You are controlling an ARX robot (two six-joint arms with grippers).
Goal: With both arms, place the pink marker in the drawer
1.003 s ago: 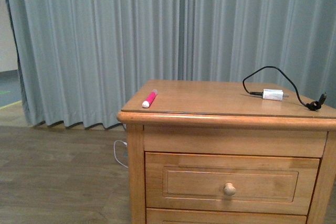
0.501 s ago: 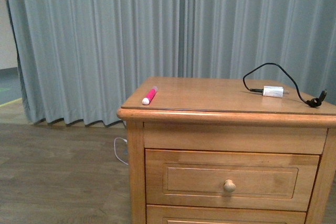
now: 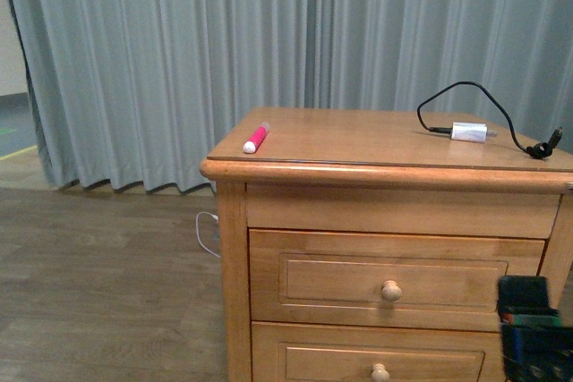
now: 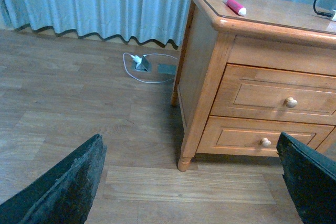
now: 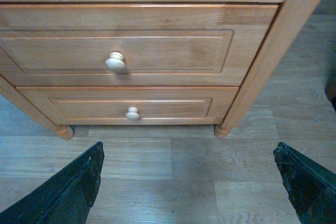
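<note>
While the pink marker [image 3: 256,138] lies flat on top of the nightstand [image 3: 231,257], near its front left corner with the white cap end toward the front edge, you are holding nothing in either gripper. Your left gripper [image 4: 189,139] has its two black fingers [image 4: 68,184] spread wide, with only wooden floor [image 4: 63,103] and the nightstand's near leg between them; from that wrist you can see the marker up on the top, well away. Your right gripper [image 5: 189,148] is spread just as wide, low in front of the nightstand, looking at both drawer fronts. The drawer [image 3: 331,282] you want, the upper one, is closed, and its round pale knob [image 3: 391,291] is untouched. The lower drawer [image 5: 94,107] is closed too. In the front view, part of your right arm [image 3: 534,328] shows at the bottom right, beside the drawer's right end. At the far right of the top, a white charger plug [image 3: 468,131] rests with its black cable [image 3: 488,100] looped above it, well apart from the marker
</note>
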